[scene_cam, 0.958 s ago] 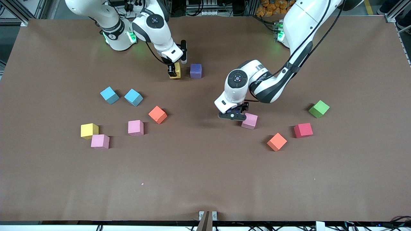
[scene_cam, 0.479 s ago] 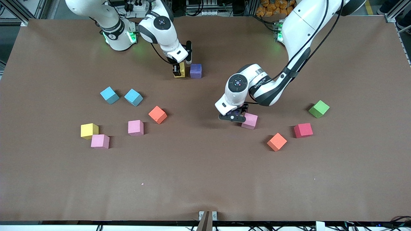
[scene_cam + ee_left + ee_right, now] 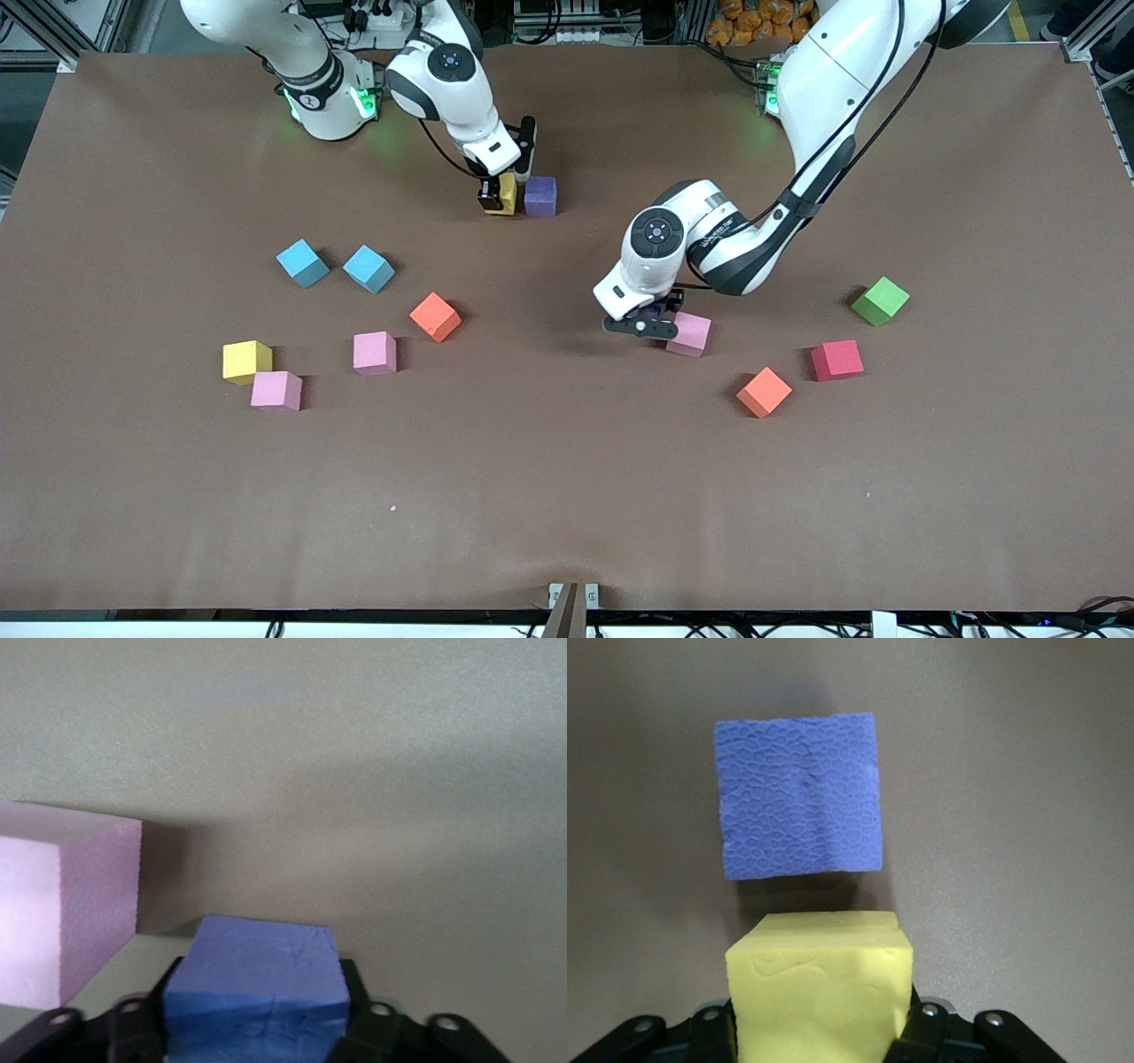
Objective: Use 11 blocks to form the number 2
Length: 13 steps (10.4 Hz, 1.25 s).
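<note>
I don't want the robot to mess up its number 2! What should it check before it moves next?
1. Right jaws gripping the yellow cube: ok.
2. Yellow cube lined up beside the placed purple cube: ok.
3. Those two cubes touching: cannot tell.
4. Left jaws closing around the second purple cube: ok.
5. Pink cube next to it clear of the left jaws: cannot tell.
</note>
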Motion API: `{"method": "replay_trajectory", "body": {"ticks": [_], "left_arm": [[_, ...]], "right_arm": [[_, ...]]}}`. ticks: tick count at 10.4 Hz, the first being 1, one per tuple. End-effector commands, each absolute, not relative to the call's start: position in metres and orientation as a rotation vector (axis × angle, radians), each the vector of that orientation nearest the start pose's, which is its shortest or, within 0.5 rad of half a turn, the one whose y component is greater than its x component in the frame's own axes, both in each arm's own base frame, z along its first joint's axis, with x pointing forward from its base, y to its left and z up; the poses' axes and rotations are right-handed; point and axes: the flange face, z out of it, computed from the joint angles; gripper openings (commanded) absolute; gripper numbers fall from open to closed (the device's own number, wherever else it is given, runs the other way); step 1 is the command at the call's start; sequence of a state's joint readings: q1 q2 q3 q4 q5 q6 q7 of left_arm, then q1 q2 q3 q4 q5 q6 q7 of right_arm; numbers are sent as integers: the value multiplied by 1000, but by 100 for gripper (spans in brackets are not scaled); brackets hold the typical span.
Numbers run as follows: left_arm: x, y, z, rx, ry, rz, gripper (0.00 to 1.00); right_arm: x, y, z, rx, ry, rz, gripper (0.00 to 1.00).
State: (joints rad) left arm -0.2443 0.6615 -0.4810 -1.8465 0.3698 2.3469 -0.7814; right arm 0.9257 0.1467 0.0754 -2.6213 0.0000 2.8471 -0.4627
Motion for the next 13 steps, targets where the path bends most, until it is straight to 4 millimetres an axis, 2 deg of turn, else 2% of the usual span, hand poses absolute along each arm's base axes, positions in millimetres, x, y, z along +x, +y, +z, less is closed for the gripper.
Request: {"method": "replay_trajectory", "body": {"ticks": [1,3,5,7,11,13], "left_arm": [[497,-397,199,-3129,169,83,14],[499,-396,205,-3131,52,69,13],[499,-397,216,-3123,-162,44,13],[498,-399,229,-3106,-405,14,13],[485,-407,250,-2978,-831,11,13],[475,-414,251,-2891,-1039,32,13]], "right_arm": [[237,379,206,-2323,-2058,-121,40],[237,384,200,-2322,-2059,-109,40],[230,390,200,-2302,-2075,-106,40],[232,399,200,-2302,-2065,-118,40],[227,401,191,-2296,-2073,-89,41],[228,400,189,-2300,-2071,-82,46]]}}
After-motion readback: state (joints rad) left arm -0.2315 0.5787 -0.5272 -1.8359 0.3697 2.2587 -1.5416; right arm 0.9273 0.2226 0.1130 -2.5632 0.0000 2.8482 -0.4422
